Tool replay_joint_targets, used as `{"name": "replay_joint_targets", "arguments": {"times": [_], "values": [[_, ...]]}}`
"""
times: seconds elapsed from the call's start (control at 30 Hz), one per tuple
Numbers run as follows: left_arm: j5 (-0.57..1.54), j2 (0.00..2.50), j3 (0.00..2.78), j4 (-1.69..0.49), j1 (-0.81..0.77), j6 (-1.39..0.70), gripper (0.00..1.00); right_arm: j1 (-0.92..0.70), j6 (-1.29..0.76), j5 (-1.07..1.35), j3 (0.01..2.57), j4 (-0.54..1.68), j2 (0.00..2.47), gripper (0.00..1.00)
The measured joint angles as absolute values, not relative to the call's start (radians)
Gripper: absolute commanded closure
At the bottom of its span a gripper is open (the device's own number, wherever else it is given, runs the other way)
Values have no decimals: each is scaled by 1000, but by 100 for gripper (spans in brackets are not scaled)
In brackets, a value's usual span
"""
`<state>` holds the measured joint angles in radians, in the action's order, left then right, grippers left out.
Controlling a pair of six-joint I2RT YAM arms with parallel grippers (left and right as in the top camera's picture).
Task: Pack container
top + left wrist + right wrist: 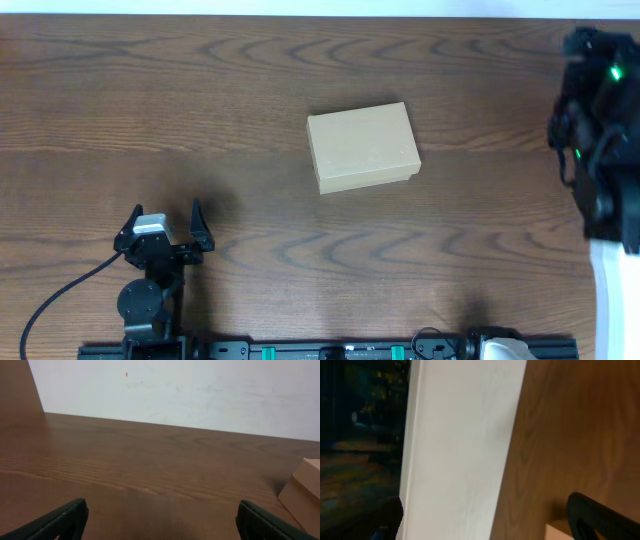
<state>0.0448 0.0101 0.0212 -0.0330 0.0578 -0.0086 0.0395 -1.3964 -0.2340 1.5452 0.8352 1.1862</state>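
**Closed box mid-tabletop, both tools wide and empty**

At the near left, the left tool (166, 210) sits low over the tabletop (150, 90). Its two dark fingers (70, 517) are spread wide, with only bare wood between them. The tabletop is dark brown wood with a bold, wavy grain, and its far edge meets a plain white wall (200, 390).

The container (362, 147), a tan cardboard box with its lid down, lies flat about mid-tabletop. It is turned slightly askew and is well apart from both tools. The left wrist view catches only its corner at the right margin.

At the far right, the right arm (598, 110) hangs by the tabletop's edge. The right tool (485, 520) is likewise spread wide and grips nothing. Its camera shows a white band (460, 450) bordering the wood, a dim, blurred space (360, 435) beyond it, and a corner of the box beside one finger.
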Motion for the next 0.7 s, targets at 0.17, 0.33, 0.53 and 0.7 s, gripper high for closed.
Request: {"name": "replay_joint_targets", "arguments": {"times": [0.17,0.33,0.53,0.7], "values": [[45,10,21,-33,58,-12,5,39,-1396,-238,1546,960,1126,1],[45,10,21,-33,58,-12,5,39,-1396,-239,1546,1021,1124,1],[45,10,21,-33,58,-12,5,27,-1396,-244,1522,1036,1054,1],[45,10,21,-33,58,-12,5,27,-1396,-262,1512,1094,945,1]]}}
